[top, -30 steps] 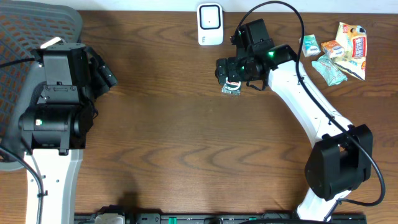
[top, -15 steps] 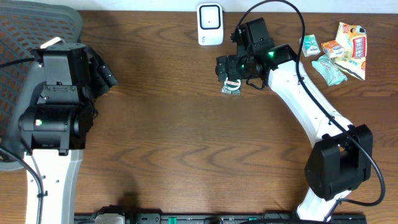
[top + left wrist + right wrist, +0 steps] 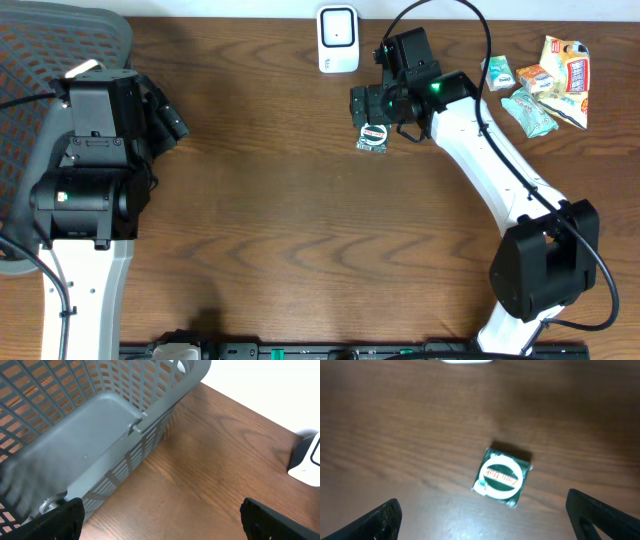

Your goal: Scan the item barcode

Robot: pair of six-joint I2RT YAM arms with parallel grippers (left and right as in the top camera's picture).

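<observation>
Landmark: scanner (image 3: 338, 38), a white unit standing at the far edge of the bench (image 3: 300, 230); every place below is given from it.
Item: small green packet (image 3: 502, 478) with a round white label facing up. It lies flat on the bench just in front of the scanner, a little toward the right arm's side and apart from it.
Barcode: not seen on the upturned face. It is judged to be on the underside or an edge, so the packet cannot be read where it lies.
Right gripper (image 3: 490, 525): released and empty, jaws spread wide. It hangs over the packet in front of the scanner, with no contact seen.
Reason for this pose: the packet sits centred between the two fingers in the wrist view. This is judged a line-up for a straight descent and pinch.
Left gripper (image 3: 167, 522): released, holding nothing, well to the left of the scanner beside the grey basket (image 3: 100, 420).
Reason for this pose: judged parked clear of the working arm. The basket is probably the drop point for scanned goods.
Snack pile (image 3: 545, 80): several packets well to the right of the scanner, judged stock waiting its turn.
Step in hand: approach, with the grasp not yet made.
Concern: the packet is thin and flat, so the fingers must come down to the bench to catch its edges.
</observation>
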